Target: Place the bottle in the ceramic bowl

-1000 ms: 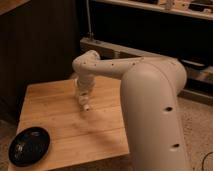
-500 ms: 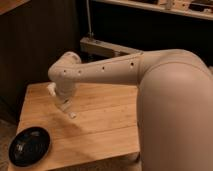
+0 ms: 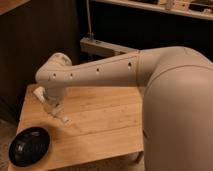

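1. The gripper (image 3: 54,109) hangs over the left part of the wooden table (image 3: 105,117), at the end of the white arm (image 3: 100,70), which reaches in from the right.
2. The claw is closed on the bottle (image 3: 63,119). The small whitish bottle sticks out from it, slanting down and to the right, with its lower end above the table top or touching it; which of the two cannot be told.
3. The ceramic bowl (image 3: 45,137) stands on the front left corner of the table. It is round, shallow and glossy black.
4. The inside of the bowl shows a dark, shiny surface with a few pale glints of light near the middle.
5. The bottle is outside the bowl, up and to the right of it. In the view it is near the bowl's rim but apart from it, and a strip of bare wood lies between the two.
6. The table top is made of light planks running left to right.
7. The robot's broad white body (image 3: 180,110) fills the right side of the view and hides the table's right edge.
8. Behind the table stands a dark wall panel (image 3: 35,35), and a pale beam (image 3: 102,48) runs behind the arm
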Tool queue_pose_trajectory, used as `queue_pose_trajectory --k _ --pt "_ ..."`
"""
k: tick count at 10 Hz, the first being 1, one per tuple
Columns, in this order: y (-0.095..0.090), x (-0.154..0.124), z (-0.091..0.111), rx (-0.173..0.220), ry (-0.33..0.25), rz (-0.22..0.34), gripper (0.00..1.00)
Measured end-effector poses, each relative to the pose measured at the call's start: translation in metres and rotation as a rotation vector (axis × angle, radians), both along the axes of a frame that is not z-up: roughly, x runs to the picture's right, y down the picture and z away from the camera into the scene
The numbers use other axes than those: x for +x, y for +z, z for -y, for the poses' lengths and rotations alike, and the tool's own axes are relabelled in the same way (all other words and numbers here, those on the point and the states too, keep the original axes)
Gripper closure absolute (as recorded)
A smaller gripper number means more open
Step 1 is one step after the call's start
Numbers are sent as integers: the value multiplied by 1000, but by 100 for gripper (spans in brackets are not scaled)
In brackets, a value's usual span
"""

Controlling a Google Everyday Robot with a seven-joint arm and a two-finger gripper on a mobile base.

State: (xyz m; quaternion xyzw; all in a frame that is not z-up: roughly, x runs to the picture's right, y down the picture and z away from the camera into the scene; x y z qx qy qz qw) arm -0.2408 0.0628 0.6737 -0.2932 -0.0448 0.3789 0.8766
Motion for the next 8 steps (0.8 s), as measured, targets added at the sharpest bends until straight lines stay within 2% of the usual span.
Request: queue_pose_trajectory --k 8 --pt "1 -1 0 1 -6 7 82"
